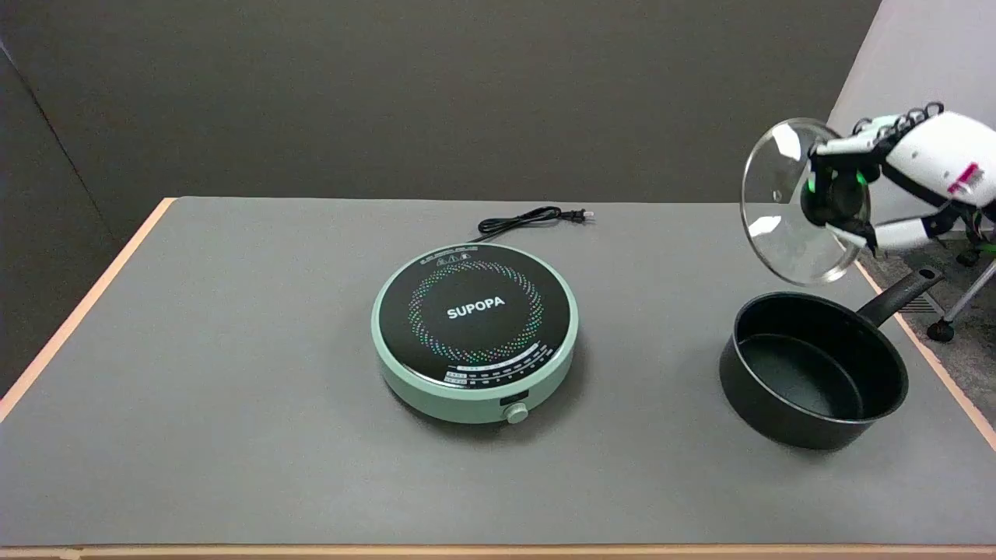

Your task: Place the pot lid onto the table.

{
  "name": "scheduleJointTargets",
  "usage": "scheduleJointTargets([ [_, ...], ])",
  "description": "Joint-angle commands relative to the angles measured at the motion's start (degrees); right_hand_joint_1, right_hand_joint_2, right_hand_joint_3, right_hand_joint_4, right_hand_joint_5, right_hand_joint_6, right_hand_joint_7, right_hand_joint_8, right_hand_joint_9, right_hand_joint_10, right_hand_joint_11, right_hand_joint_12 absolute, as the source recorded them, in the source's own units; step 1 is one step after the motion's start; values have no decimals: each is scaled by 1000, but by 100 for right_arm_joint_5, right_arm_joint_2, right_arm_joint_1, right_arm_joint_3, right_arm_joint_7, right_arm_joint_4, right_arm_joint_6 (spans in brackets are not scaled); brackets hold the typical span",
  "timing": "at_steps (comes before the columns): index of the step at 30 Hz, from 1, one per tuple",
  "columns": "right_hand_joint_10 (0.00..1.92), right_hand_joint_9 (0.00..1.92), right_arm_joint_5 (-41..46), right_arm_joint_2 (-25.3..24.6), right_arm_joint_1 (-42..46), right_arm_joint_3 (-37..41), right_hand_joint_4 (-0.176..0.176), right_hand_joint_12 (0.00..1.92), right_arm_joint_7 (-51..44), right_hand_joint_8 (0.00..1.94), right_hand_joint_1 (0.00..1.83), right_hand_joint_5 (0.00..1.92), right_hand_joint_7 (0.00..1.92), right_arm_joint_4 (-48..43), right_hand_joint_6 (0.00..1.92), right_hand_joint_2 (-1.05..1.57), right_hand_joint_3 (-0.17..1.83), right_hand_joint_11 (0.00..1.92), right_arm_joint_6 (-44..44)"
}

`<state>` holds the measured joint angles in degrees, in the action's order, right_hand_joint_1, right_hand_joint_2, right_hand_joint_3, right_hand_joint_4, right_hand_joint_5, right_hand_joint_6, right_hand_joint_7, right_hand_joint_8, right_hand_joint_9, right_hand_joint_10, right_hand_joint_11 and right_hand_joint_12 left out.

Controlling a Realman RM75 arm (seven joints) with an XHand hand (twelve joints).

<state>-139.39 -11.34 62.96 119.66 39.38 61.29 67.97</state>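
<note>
Robot hand [871, 194]: grasped the pot lid's knob, in the air.
Pot lid [778, 210]: tilted on edge, at the hand's 9 o'clock, above the pot [813, 369].

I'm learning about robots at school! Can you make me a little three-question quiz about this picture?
1. True or false: the glass lid rests on the black pot.
2. What holds the lid? A) the right hand B) the table C) the green cooker
3. Fill in: the cooker's power cord lies ___ on the table.

Key: 1 false, it is tilted in the air above the pot. 2 A. 3 unplugged.
</note>
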Motion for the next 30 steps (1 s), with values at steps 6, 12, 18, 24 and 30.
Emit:
scheduleJointTargets([
  [6,1710,841,8,-164,-2076,111,176,1390,110,1340,1377,633,949,1954,1475,722,846,674,-3013],
  [12,1706,850,-224,-247,-3019,-624,176,1345,142,1332,1381,647,960,2585,1473,707,865,701,-3886],
  [18,1706,852,-216,-348,-4216,-1495,176,1350,166,1335,1381,649,962,2828,1485,702,874,706,-4590],
  [24,1713,848,-101,-390,-5060,-2108,176,1379,118,1343,1381,641,957,2780,1495,704,876,700,-5203],
  [30,1713,846,-89,-334,-5068,-1965,176,1402,163,1343,1380,640,957,2624,1494,706,873,708,-5675],
])
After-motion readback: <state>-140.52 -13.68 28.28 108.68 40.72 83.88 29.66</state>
